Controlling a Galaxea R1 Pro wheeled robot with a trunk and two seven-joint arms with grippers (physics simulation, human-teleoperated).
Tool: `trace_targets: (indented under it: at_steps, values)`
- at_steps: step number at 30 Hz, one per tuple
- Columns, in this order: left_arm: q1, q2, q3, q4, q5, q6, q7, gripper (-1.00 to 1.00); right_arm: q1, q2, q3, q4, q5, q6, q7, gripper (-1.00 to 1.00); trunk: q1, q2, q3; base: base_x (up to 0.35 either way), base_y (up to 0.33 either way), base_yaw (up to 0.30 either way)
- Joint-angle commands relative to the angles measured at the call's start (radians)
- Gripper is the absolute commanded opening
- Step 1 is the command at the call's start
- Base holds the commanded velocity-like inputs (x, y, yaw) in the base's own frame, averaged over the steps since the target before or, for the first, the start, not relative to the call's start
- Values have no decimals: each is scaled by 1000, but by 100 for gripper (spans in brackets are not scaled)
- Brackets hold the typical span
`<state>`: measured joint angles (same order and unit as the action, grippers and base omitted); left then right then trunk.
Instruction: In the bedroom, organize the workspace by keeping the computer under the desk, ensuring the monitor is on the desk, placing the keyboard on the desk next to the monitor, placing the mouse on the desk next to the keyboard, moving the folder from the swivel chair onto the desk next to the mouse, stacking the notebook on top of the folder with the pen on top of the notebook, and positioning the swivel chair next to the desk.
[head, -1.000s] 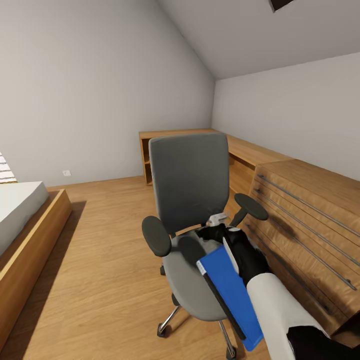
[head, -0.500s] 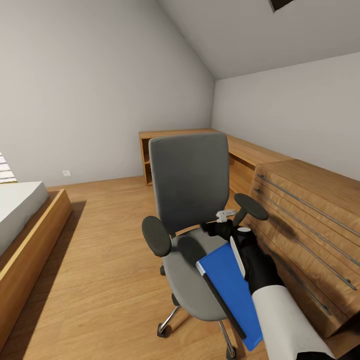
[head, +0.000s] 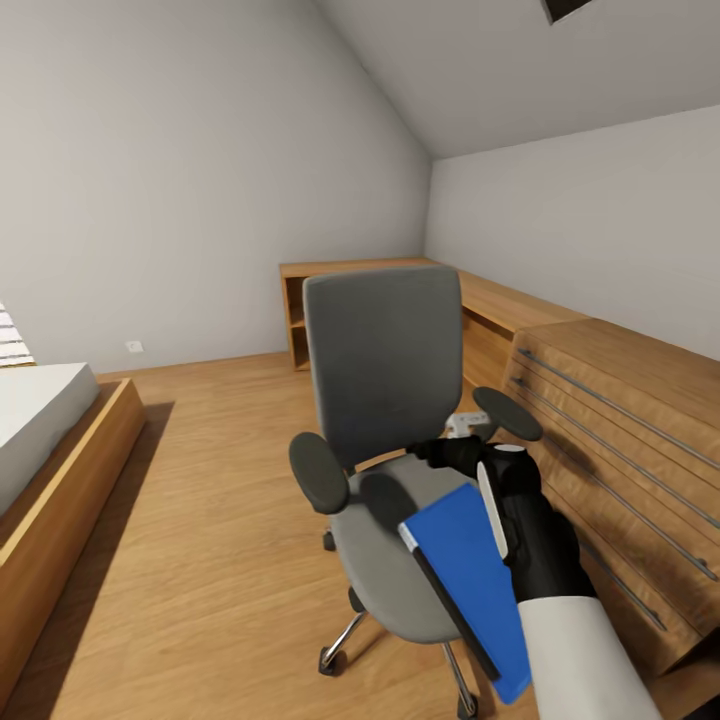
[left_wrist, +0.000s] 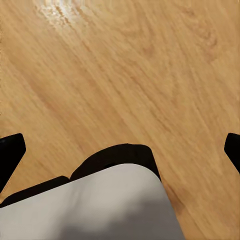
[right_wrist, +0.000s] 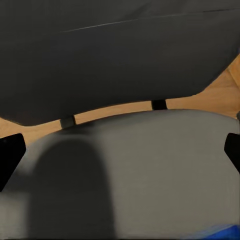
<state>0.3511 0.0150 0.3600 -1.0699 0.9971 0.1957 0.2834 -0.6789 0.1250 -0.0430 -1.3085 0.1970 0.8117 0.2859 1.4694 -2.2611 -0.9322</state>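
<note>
Blue and flat, the folder (head: 470, 590) is seen lying on the grey seat of the swivel chair (head: 385, 360), at the seat's near edge, with a dark strip along its left side; a corner of it also appears in the right wrist view (right_wrist: 226, 232). The right gripper (head: 462, 447) is held above the seat, just beyond the folder's far end and close to the chair's right armrest (head: 508, 413). The jaws are set wide apart with nothing between them, as the dark fingertips (right_wrist: 10, 152) at the two edges of the right wrist view show, with the seat and the dark backrest (right_wrist: 115, 55) between them. The left gripper's jaws are likewise spread open and empty, their fingertips (left_wrist: 9, 150) being seen over the wooden floor (left_wrist: 125, 70) and over a white, dark-edged part of the robot (left_wrist: 95, 205). Beyond the chair, a long wooden table (head: 470, 290) runs along the right wall into the far corner. A wooden chest of drawers (head: 620, 430) with metal rails stands just right of the chair. A bed (head: 45, 440) in a wooden frame is placed at the left.
</note>
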Motion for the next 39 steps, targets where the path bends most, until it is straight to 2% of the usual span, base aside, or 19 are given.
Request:
trace_targets:
  at_steps: [1, 7, 10, 22, 37, 39]
  values:
    - [0, 0, 0, -2, 8, 4, 5, 100, 1, 1, -2, -6, 10, 11, 17, 100, 0, 0, -1, 47, 181, -6]
    - [0, -1, -2, -1, 8, 4, 6, 100, 9, -1, -5, -51, 11, 49, 112, 100, 0, 0, -1, 62, 187, -130]
    - [0, -1, -2, -1, 8, 4, 6, 100, 29, 0, -4, -88, 15, 100, 156, 100, 0, 0, -1, 22, 64, -249]
    - [0, 0, -1, 0, 8, 4, 7, 100, 38, -1, -1, -105, 17, 122, 172, 100, 0, 0, 2, 3, 20, -293]
    - [0, -1, 0, 1, 8, 4, 6, 100, 41, 1, -2, -115, 17, 130, 173, 100, 0, 0, 8, 0, 224, -299]
    - [0, -1, 0, 1, 8, 4, 8, 100, 45, 1, -3, -121, 14, 151, 173, 100, 0, 0, 9, 0, 62, -299]
